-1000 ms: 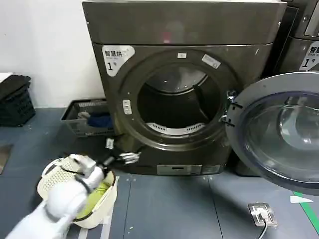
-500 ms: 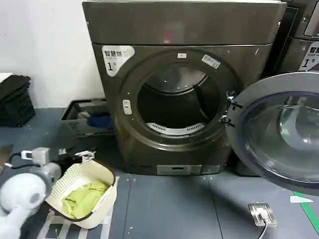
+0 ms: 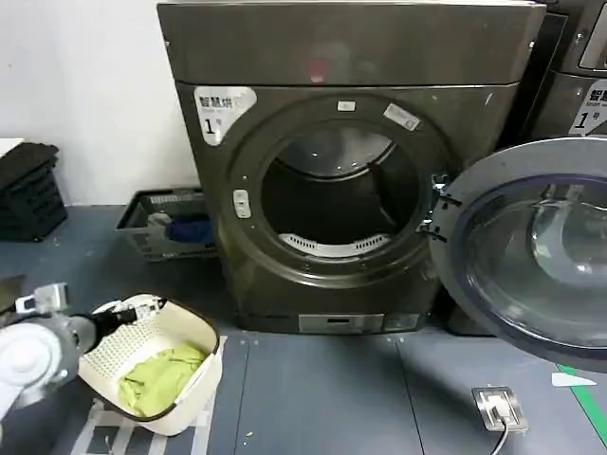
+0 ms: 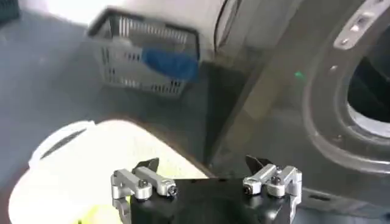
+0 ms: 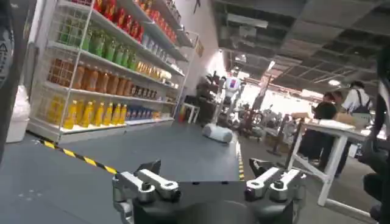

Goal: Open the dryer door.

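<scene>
The dryer door (image 3: 531,251) stands swung wide open to the right of the machine, its grey inner face and dark glass turned toward me. The drum opening (image 3: 337,204) is uncovered and dark inside. My left gripper (image 3: 142,308) hangs low at the far left, over the rim of a cream laundry basket (image 3: 204,334), well away from the door. In the left wrist view the left gripper (image 4: 204,164) is open with nothing between its fingers, and the dryer's front ring (image 4: 326,115) lies beyond it. My right gripper (image 5: 207,165) is open and empty, facing the room away from the machine.
The cream basket holds a green cloth (image 3: 161,374). A grey wire basket (image 3: 166,227) with a blue cloth sits against the wall left of the dryer. Black crates (image 3: 28,190) stand farther left. A neighbouring machine (image 3: 579,85) is behind the open door. A small metal plate (image 3: 500,408) lies on the floor.
My left arm has drawn back from the dryer's lower front, moving left and down to the basket's far rim. The door has not moved.
</scene>
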